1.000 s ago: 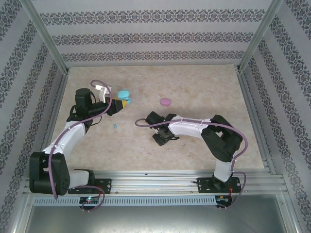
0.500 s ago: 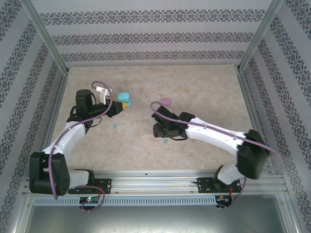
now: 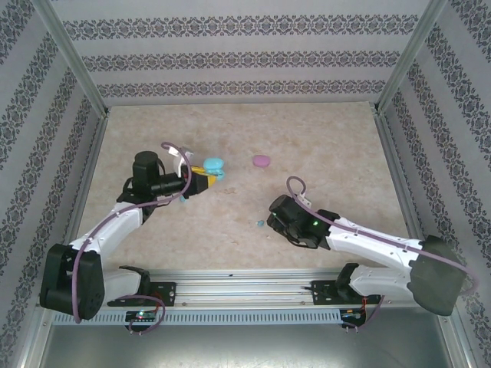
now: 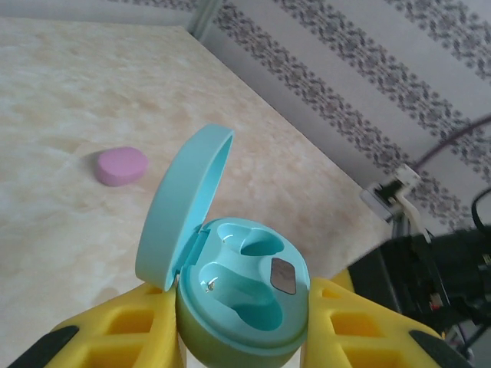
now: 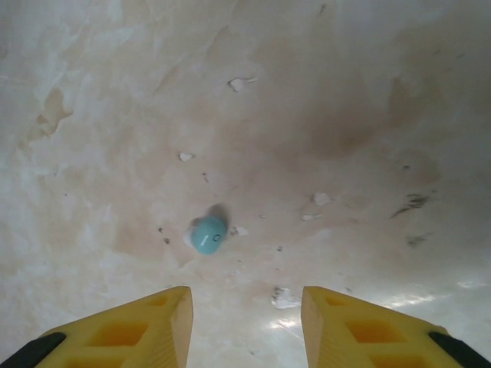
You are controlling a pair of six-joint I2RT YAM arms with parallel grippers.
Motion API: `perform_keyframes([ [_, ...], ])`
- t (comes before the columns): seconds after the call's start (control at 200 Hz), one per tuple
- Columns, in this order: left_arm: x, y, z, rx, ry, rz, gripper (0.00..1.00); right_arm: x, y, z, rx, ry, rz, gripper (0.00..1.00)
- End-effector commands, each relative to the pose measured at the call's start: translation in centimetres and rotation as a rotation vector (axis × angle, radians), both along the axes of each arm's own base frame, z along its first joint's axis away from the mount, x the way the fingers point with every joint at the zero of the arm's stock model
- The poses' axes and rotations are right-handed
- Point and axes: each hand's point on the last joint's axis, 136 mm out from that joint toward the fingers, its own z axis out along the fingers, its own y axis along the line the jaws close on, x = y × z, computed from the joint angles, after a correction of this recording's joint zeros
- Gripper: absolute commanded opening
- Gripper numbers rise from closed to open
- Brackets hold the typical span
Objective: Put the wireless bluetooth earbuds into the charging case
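A turquoise charging case [image 4: 245,295] stands with its lid swung up and both sockets empty. My left gripper [image 4: 242,341] is shut on its base, one yellow finger on each side. From above, the case [image 3: 213,165] sits at the left gripper's [image 3: 204,178] tip, left of the table's middle. One light blue earbud [image 5: 209,234] lies on the table just ahead of my right gripper [image 5: 245,326] and a little to the left, outside the gap. The right jaws are open with nothing between them. In the top view, the earbud [image 3: 260,223] lies beside the right gripper [image 3: 270,220].
A shut pink oval case [image 3: 261,161] lies further back near the table's middle, also seen as the pink case [image 4: 121,165] beyond the turquoise lid. Patterned walls and metal posts close in the beige table [image 3: 330,146] on three sides.
The left gripper has carried the open turquoise case to the right and slightly nearer. The right arm has swung out and its gripper has drawn back right; the light blue earbud now lies by it.
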Motion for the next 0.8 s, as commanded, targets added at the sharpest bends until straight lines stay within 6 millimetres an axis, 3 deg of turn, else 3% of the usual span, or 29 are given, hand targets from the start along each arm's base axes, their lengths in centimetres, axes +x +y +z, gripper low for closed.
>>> perform_keyframes([
  [0.0,-1.1,-1.7,3.1,-0.058,-0.149,-0.068,0.09,0.8,2.5,-0.5,0.085,0.024,-0.022,0.39],
  [0.2,-2.5,-2.6,2.9,-0.036,-0.175,-0.096,0.09,1.5,5.4,-2.9,0.14,0.097,-0.026,0.37],
  [0.355,-2.9,-2.7,2.8,-0.016,-0.185,-0.108,0.1,2.1,6.5,-3.9,0.159,0.109,-0.033,0.34],
  [0.794,-2.9,-2.9,2.2,-0.013,-0.169,-0.118,0.09,2.0,4.9,-5.5,0.064,0.133,-0.05,0.29],
])
